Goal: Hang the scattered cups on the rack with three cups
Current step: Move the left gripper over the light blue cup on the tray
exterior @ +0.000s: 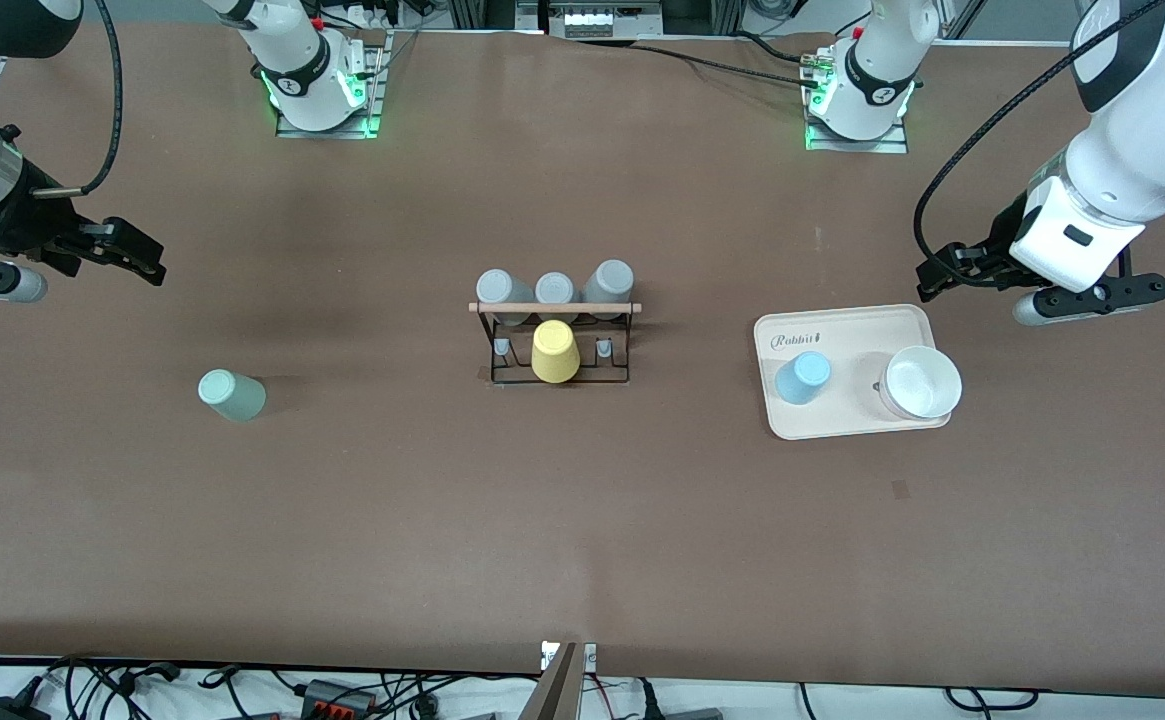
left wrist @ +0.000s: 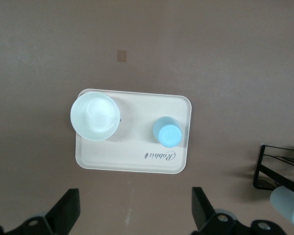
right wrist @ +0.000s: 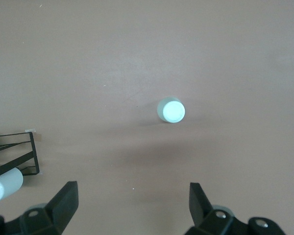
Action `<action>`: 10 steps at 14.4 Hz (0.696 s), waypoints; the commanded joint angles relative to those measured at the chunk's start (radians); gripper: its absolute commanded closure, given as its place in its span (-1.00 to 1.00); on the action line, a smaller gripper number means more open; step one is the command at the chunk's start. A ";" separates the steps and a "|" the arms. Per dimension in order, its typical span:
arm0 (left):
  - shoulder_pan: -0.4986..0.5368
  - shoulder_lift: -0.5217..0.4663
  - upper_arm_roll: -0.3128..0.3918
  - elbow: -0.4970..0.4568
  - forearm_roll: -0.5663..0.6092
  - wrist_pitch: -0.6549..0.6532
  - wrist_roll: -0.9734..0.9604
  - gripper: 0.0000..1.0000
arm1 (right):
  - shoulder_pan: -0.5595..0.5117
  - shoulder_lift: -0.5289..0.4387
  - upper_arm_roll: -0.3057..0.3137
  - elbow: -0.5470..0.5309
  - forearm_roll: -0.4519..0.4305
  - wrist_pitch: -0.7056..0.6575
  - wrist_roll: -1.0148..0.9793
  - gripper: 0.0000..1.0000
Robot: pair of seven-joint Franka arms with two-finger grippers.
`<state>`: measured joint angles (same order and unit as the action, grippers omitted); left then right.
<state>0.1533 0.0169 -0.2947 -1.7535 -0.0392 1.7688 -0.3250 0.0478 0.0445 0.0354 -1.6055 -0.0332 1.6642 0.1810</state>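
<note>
Stage: pre-grasp. Left pincer (exterior: 942,278) spread over surface by tray (exterior: 847,322); right pincer (exterior: 137,257) spread, above mint cup (exterior: 231,394). Next: descend on blue cup (exterior: 803,377), carry to rack (exterior: 554,345).

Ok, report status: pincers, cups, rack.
Left pincer open, empty, up by the tray. Right pincer open, empty, up near mint cup on table. Blue cup on tray beside white bowl. Rack unobstructed.

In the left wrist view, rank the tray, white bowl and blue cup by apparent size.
1. beige tray, by far the largest.
2. white bowl, standing on the tray.
3. light blue cup, also on the tray, clearly smallest.
</note>
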 commanded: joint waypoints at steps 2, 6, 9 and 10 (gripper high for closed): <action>0.002 -0.021 0.008 -0.007 -0.024 0.003 0.029 -1.00 | -0.029 0.000 0.021 -0.001 0.003 0.008 -0.023 -1.00; -0.008 0.015 0.006 -0.006 -0.019 0.004 0.029 -1.00 | -0.029 -0.002 0.020 0.013 -0.004 0.005 -0.023 -1.00; -0.018 0.116 -0.012 -0.001 -0.011 0.076 0.027 -1.00 | -0.029 -0.002 0.020 0.012 0.001 0.002 -0.018 -1.00; -0.018 0.170 -0.027 -0.001 -0.010 0.121 0.027 -1.00 | -0.029 -0.002 0.021 0.012 0.001 0.002 -0.014 -1.00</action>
<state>0.1408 0.0882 -0.3034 -1.7645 -0.0392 1.8240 -0.3183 0.0389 0.0447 0.0367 -1.6044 -0.0332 1.6718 0.1743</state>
